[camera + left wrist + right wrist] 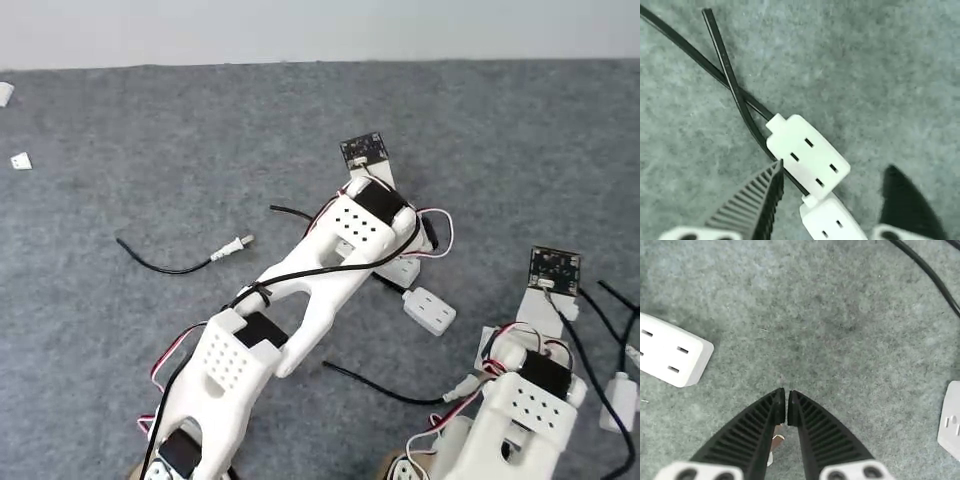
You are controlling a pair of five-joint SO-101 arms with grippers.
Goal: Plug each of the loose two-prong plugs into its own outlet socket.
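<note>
My left gripper (835, 169) stands open over a white outlet socket block (807, 156), one finger on each side and apart from it. A second white block (832, 221) lies end to end with the first. In the high view the left arm hides the first block in part (402, 270), and the second block (430, 310) lies just beyond it. A loose two-prong plug (236, 244) on a black cord lies to the left on the mat. My right gripper (786, 392) is shut above bare mat, with a brass prong (776, 438) showing in the gap behind its tips.
Two black cords (725, 75) cross beside the socket block. A socket block (670, 357) and another white block (952, 425) flank my right gripper. A black cord (385, 388) runs toward the right arm's base. Small white scraps (20, 160) lie at the far left.
</note>
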